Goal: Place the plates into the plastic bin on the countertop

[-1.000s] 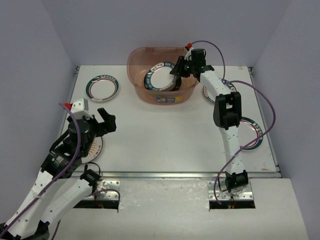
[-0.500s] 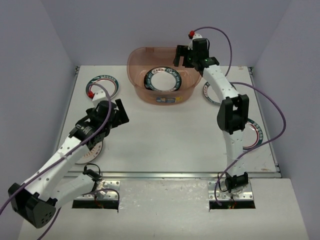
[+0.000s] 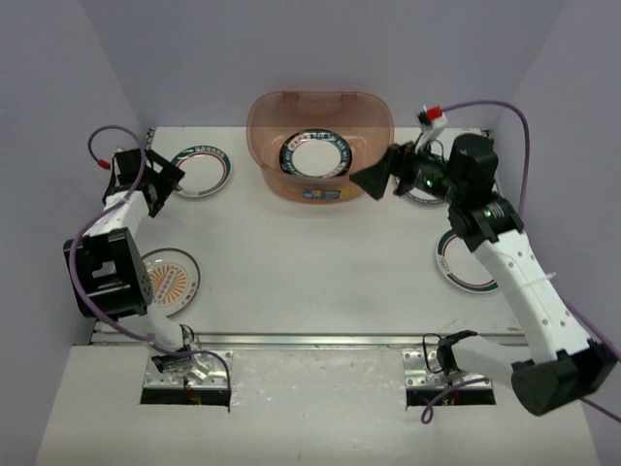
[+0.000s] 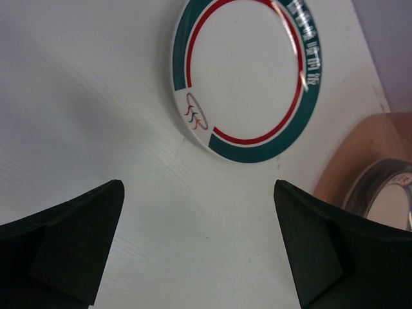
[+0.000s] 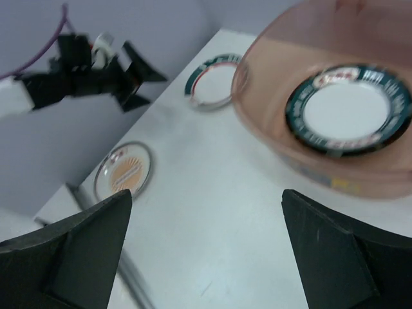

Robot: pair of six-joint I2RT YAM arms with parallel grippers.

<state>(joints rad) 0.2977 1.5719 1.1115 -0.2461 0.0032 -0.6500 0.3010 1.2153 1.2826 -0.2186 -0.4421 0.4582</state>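
The reddish-brown plastic bin (image 3: pixel 264 116) stands at the back middle of the countertop (image 3: pixel 310 262) with a dark-rimmed plate (image 3: pixel 314 157) inside. A teal-rimmed plate (image 3: pixel 200 170) lies at the back left, also in the left wrist view (image 4: pixel 248 77). An orange sunburst plate (image 3: pixel 168 281) lies front left. Another teal-rimmed plate (image 3: pixel 468 262) lies at the right, and one (image 3: pixel 423 191) is partly hidden under my right arm. My left gripper (image 3: pixel 160 184) is open and empty, just left of the back-left plate. My right gripper (image 3: pixel 376 179) is open and empty, just right of the bin.
Lilac walls close the table on three sides. A metal strip (image 3: pixel 310 340) runs along the front edge. In the right wrist view the bin (image 5: pixel 257 84), the sunburst plate (image 5: pixel 123 171) and the left arm (image 5: pixel 84 71) show.
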